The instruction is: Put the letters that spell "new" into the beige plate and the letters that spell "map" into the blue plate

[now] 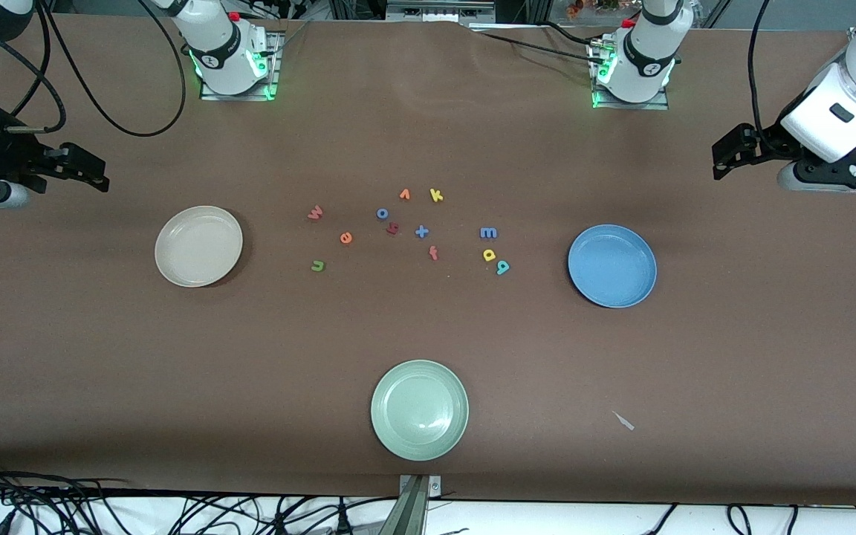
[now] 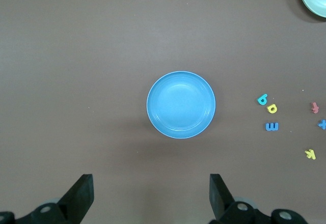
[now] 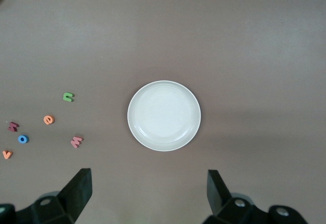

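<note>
Letters "new" (image 1: 316,213) and "map" (image 1: 489,233) sit mid-table, none plated. We see the beige plate (image 1: 165,264) and blue plate (image 1: 582,286) toward either end. Left gripper (image 2: 149,196) and right gripper (image 3: 147,192) hang above those ends, fingers apart.

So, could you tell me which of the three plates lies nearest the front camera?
The pale green plate; the beige plate and blue plate both lie farther away, flanking the letters.

Foam letters lying on table (image 1: 101,371), themselves reading: w (image 1: 315,213), e (image 1: 345,238), n (image 1: 317,265), m (image 1: 488,232), p (image 1: 489,255), a (image 1: 503,267), k (image 1: 436,195), o (image 1: 382,213), f (image 1: 434,253).
</note>
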